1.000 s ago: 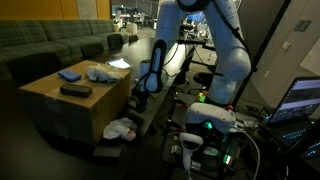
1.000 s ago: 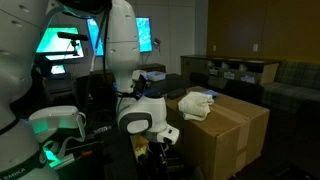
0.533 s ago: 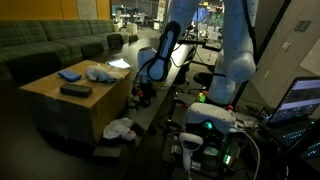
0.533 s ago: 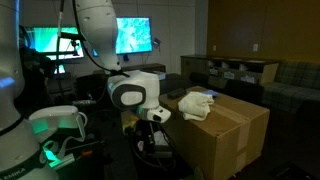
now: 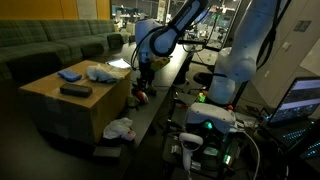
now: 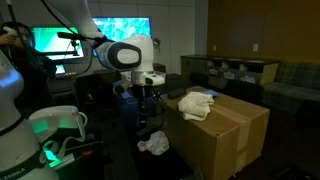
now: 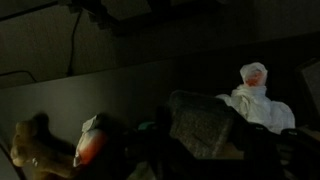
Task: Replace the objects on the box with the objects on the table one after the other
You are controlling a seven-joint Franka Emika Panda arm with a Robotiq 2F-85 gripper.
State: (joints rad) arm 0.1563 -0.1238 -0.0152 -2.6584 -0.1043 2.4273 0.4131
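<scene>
My hand (image 5: 142, 75) has risen from the bench (image 5: 160, 92) to the height of the box (image 5: 60, 110), probably for transfer. It is most likely clamped on an item.

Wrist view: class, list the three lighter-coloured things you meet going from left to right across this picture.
tan lumpy object → red-and-white object → white crumpled cloth. The dark shapes between the last two are too unclear to place.
</scene>
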